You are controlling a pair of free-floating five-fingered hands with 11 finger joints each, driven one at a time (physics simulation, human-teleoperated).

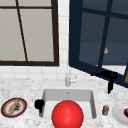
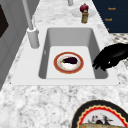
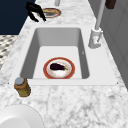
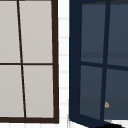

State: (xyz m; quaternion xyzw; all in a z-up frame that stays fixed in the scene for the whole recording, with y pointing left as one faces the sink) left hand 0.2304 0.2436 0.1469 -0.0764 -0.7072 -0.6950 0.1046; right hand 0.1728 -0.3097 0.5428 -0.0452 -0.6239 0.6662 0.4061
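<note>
We saw the dark blue glazed door (image 1: 75,37) standing swung open above the worktop (image 1: 22,87), and the right hand (image 1: 107,74) lay along its lower edge with a finger hanging down; whether it gripped the edge, we could not tell. By our reading the opening was as good as done. The rest looked untouched: the plate (image 2: 56,62) with its aubergine (image 2: 70,60) sat flat in the sink (image 1: 45,95), while the left hand (image 1: 39,103) hovered at the sink's left rim, fingers slack and drooping, grasping nothing.
</note>
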